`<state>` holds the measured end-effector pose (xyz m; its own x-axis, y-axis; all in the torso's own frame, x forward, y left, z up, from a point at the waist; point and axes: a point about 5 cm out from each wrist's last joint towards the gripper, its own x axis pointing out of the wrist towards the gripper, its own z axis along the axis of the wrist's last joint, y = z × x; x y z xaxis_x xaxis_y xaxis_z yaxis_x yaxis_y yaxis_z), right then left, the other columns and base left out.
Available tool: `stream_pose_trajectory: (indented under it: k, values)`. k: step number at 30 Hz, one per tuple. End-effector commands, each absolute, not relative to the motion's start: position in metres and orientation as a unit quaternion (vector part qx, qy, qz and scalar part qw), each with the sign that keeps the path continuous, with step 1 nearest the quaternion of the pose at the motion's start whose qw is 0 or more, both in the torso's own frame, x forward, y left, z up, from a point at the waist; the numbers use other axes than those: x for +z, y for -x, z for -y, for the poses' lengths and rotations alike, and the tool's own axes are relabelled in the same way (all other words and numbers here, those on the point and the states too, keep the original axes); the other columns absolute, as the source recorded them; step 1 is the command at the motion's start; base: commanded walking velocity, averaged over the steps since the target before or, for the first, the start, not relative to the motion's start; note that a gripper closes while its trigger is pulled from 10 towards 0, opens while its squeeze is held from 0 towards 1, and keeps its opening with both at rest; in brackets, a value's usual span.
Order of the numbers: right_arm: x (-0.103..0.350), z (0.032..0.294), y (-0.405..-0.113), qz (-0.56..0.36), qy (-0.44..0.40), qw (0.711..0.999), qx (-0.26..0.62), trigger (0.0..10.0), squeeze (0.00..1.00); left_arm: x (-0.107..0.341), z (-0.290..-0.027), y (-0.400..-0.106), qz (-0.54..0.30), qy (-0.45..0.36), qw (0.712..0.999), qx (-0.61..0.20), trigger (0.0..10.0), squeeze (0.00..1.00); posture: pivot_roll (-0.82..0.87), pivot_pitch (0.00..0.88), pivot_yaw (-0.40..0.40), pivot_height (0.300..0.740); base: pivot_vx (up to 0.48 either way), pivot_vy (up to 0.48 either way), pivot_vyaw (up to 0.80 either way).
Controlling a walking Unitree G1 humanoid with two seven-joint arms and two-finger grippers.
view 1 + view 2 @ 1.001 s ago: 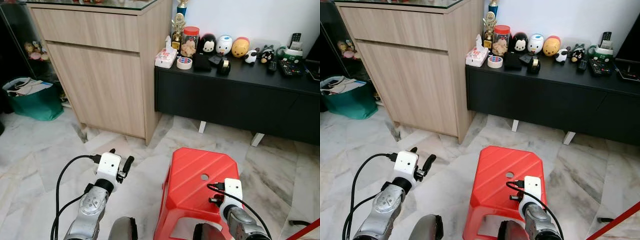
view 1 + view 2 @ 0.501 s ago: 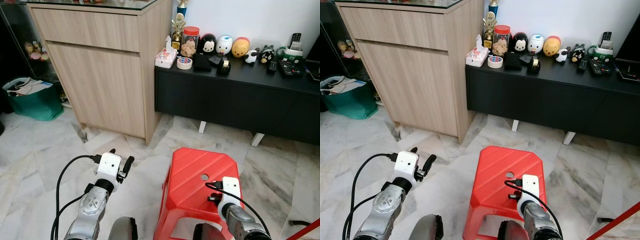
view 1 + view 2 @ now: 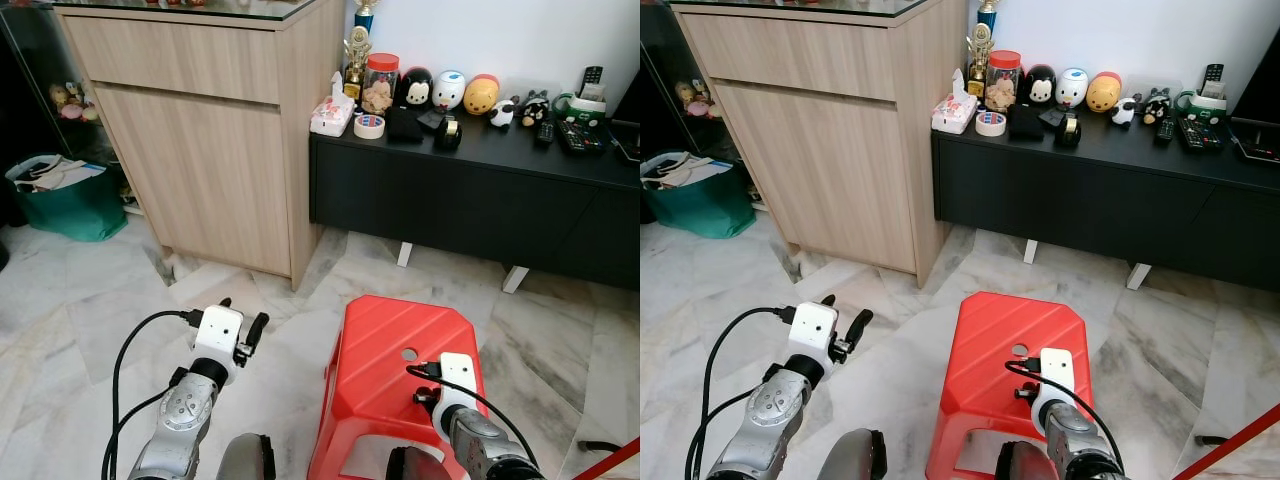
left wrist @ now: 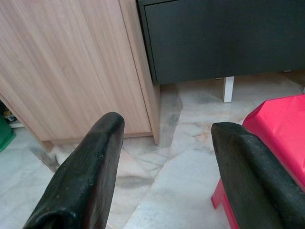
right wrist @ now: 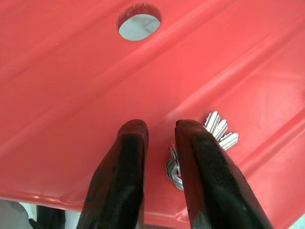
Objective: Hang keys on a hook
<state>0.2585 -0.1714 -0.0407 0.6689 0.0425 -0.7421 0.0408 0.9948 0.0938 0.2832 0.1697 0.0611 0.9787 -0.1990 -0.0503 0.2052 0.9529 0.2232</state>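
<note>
Two black fingers of the right gripper [image 5: 159,143] stand with the jaws narrow, a slim gap between them, their tips low over the red stool [image 3: 390,360]; nothing is gripped between them. The keys [image 5: 217,131], a small silver bunch, lie on the stool's ridged top just beside one fingertip, partly hidden behind it, in the lower right of the right wrist view, with the stool's round hole toward the top of that frame. The left gripper [image 4: 164,143] has its jaws wide, empty, held over the marble floor [image 3: 90,300] in the lower left of the head views. Beyond it stands a light wooden cabinet [image 3: 215,140] in the upper left, and beside that a low black sideboard [image 3: 470,200] carrying figurines, a jar and tape rolls.
</note>
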Motion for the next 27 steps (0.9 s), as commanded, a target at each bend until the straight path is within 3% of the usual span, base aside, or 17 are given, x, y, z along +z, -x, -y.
stream_pose_trajectory:
  k: [1,27]
  values:
    - [-0.0358,0.1735,-0.2641,-0.4,-0.045,0.916,0.0,10.0,0.0,0.0581,-0.1699,-0.2819,-0.018,-0.12,0.987,-0.106,10.0,0.0,0.09,0.0,-0.044,0.605,0.0,0.0,0.0]
    - [-0.0402,0.1749,-0.2584,-0.418,-0.042,0.907,-0.008,10.0,0.0,0.0562,-0.1685,-0.2805,-0.022,-0.133,0.984,-0.117,10.0,0.0,0.09,0.0,-0.04,0.605,0.0,0.0,0.0]
